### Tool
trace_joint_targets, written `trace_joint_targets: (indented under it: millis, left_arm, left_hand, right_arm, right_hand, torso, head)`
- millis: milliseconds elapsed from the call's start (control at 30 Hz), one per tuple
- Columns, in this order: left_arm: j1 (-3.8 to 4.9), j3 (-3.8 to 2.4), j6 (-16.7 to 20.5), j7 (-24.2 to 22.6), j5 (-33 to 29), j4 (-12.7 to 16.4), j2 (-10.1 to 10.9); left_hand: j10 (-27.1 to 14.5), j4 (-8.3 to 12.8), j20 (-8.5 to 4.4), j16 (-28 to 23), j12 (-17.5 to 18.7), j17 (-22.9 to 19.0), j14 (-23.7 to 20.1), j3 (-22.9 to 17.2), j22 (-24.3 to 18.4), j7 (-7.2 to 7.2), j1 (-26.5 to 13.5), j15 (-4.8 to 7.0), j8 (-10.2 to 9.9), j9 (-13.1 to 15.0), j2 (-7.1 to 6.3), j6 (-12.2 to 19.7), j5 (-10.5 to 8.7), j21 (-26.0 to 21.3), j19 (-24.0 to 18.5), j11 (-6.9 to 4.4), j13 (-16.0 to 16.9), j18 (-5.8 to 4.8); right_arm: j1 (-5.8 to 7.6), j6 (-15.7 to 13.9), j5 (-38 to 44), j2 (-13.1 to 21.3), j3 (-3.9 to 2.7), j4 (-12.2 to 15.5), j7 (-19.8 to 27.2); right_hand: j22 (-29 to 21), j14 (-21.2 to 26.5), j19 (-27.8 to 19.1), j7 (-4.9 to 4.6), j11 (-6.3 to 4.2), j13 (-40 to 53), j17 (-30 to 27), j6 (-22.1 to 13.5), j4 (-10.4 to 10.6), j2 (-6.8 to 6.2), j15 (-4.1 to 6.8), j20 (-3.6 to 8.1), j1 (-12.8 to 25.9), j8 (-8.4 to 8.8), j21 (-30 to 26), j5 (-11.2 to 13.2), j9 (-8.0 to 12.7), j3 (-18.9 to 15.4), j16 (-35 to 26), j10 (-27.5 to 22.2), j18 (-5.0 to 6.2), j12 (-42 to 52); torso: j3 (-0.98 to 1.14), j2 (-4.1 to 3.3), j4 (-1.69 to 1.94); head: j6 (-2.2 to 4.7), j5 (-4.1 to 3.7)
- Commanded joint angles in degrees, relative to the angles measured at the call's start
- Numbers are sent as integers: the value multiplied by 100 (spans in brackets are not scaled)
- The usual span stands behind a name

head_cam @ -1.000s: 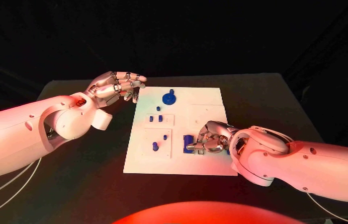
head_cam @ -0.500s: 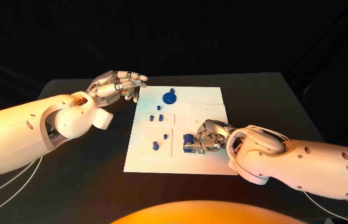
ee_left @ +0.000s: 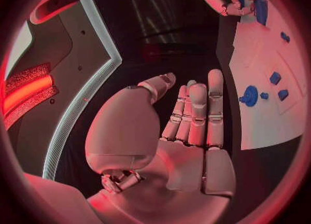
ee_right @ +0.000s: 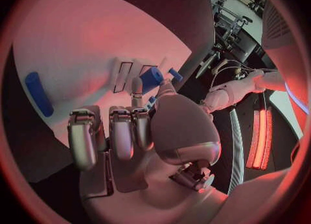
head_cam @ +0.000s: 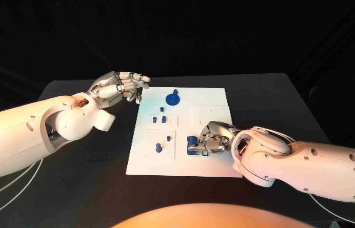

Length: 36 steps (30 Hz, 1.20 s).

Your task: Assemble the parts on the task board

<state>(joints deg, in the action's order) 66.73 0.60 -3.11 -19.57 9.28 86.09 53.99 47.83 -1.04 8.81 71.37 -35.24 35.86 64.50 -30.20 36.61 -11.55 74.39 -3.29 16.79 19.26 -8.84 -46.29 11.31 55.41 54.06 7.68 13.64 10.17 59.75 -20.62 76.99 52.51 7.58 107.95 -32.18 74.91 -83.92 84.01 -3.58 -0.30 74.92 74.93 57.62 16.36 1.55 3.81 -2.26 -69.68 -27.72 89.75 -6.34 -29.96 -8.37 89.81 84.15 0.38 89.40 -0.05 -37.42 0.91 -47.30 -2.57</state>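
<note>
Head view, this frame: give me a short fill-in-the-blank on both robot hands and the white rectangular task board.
1. The right robot hand rests on the white rectangular task board's ___ half.
2. The small parts on the board are ___ in colour.
3. The left robot hand hovers over the black ___, off the board.

Missing: near; blue; table

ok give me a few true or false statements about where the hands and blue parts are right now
1. The right hand is over the task board, its fingers at a blue block. True.
2. The left hand holds a blue part. False: it holds nothing and sits off the board's far left corner.
3. A round blue part lies near the board's far edge. True.
4. The two hands touch each other. False: they are well apart.
</note>
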Motion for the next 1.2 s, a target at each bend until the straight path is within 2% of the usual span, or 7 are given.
trace_joint_targets:
  millis: [33, 100, 267, 700, 1033, 1167, 1200]
  left_arm:
    - [0, -3, -95, -29, -13, 13, -1]
    - [0, -3, -95, -29, -13, 14, 2]
    - [0, -3, -90, -27, -13, 15, 15]
    - [0, -3, -91, -25, -13, 14, 17]
    - [0, -3, -80, -32, -13, 14, 18]
    - [0, -3, -76, -37, -13, 18, 19]
    - [0, -3, -74, -39, -14, 19, 18]
  left_hand:
    - [-48, 3, 8, 24, -30, -4, -39, -24, -7, 5, 48, -14, 22, 8, 29, 33, 6, -23, 33, -1, 9, 45]
    - [-48, 3, 8, 24, -30, -4, -39, -24, -7, 5, 48, -14, 22, 8, 29, 33, 6, -23, 33, -1, 9, 45]
    - [-48, 3, 8, 24, -30, -4, -39, -24, -7, 5, 48, -14, 22, 8, 29, 33, 6, -23, 33, -1, 9, 45]
    - [-48, 3, 8, 24, -30, -4, -39, -24, -7, 5, 48, -14, 22, 8, 29, 33, 6, -23, 33, -1, 9, 45]
    - [-48, 3, 8, 24, -30, -4, -39, -24, -7, 5, 48, -14, 22, 8, 29, 33, 6, -23, 33, -1, 9, 45]
    - [-54, 1, 6, 16, -36, -30, -55, -29, -11, 3, 56, -15, 34, 10, 33, 34, 5, -27, 36, 0, 9, 44]
    - [-54, 1, 6, 16, -36, -30, -55, -29, -11, 3, 56, -15, 34, 10, 33, 34, 5, -27, 36, 0, 9, 44]
  right_arm:
    - [-18, 202, 79, 20, 16, -49, -30]
    - [-18, 206, 119, 29, 16, -54, -53]
    - [-19, 188, 178, 55, 16, -57, -85]
    - [-23, 139, 173, 49, 16, -43, -48]
    - [10, -645, -34, 425, 10, 136, 338]
    - [72, -913, -254, 732, 7, 312, 516]
    - [85, -946, -295, 851, 7, 364, 544]
  right_hand:
    - [1509, -608, 599, 25, -44, 1475, 1507, -1, -36, -56, 48, 36, -272, -16, 25, 170, 19, 52, 19, 555, -38, 8]
    - [1509, -608, 599, 24, -46, 1474, 1507, 0, -14, -87, 48, 36, -419, -4, 25, 246, 36, 174, 19, 554, -38, 6]
    - [1509, -608, 599, 39, -59, 1477, 1507, 6, -16, -52, 58, 44, -675, 25, 25, 117, 72, 360, 19, 556, -38, 9]
    - [1509, -608, 599, 27, -51, 1478, 1507, 16, 28, -84, 56, 45, -630, 34, 25, 96, 86, 363, 19, 557, -38, 11]
    - [1509, -608, 599, -59, 19, 1446, 1507, -152, 23, -206, 2, 10, -471, 168, 25, 201, 158, 394, 19, 526, -38, -44]
    - [1509, -608, 599, -112, 67, 1441, 1507, -244, 16, -303, -39, -24, -503, 256, 25, 212, 200, 452, 19, 519, -38, -55]
    - [1509, -608, 599, -123, 79, 1436, 1507, -242, 16, -379, -52, -38, -522, 273, 25, 223, 209, 484, 19, 513, -38, -63]
  torso:
    - [-7, 1, -4]
    - [-6, -1, -1]
    - [-1, -4, 5]
    - [-3, -1, 4]
    - [-4, 8, -10]
    - [-6, 14, -16]
    - [-7, 9, -12]
  head:
    - [-7, -5]
    - [-15, -7]
    - [-10, -5]
    - [-5, -20]
    - [13, -43]
    - [22, -73]
    - [33, -90]
